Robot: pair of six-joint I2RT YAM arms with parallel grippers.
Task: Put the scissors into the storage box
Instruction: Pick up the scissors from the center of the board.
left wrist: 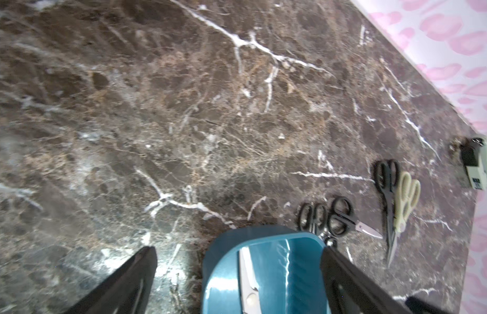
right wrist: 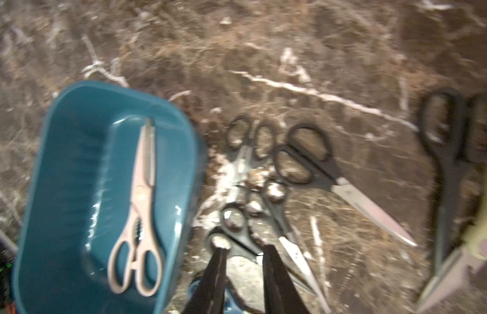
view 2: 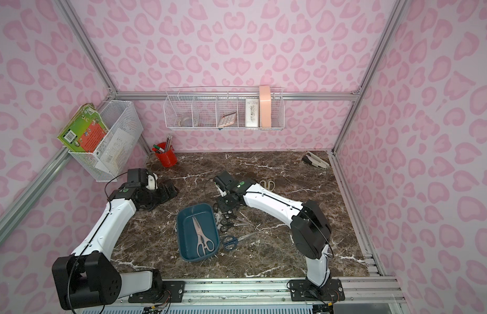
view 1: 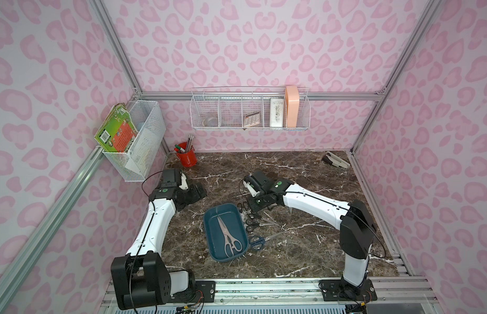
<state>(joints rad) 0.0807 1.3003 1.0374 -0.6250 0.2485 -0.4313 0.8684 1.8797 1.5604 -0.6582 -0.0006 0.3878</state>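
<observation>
Right wrist view alone shows the right gripper (right wrist: 243, 251) narrowly spread above black scissors (right wrist: 238, 236); left gripper (left wrist: 237, 247) gapes wide.

Tight on one side, open at the back
Far bench (view 1: 291, 168) between red cup (view 1: 186, 160) and stapler (view 1: 335, 160) lies bare; black-handled scissors (view 1: 250, 220) pack the strip beside the storage box (view 1: 209, 231), with the right arm (view 1: 313, 199) overhead.
</observation>
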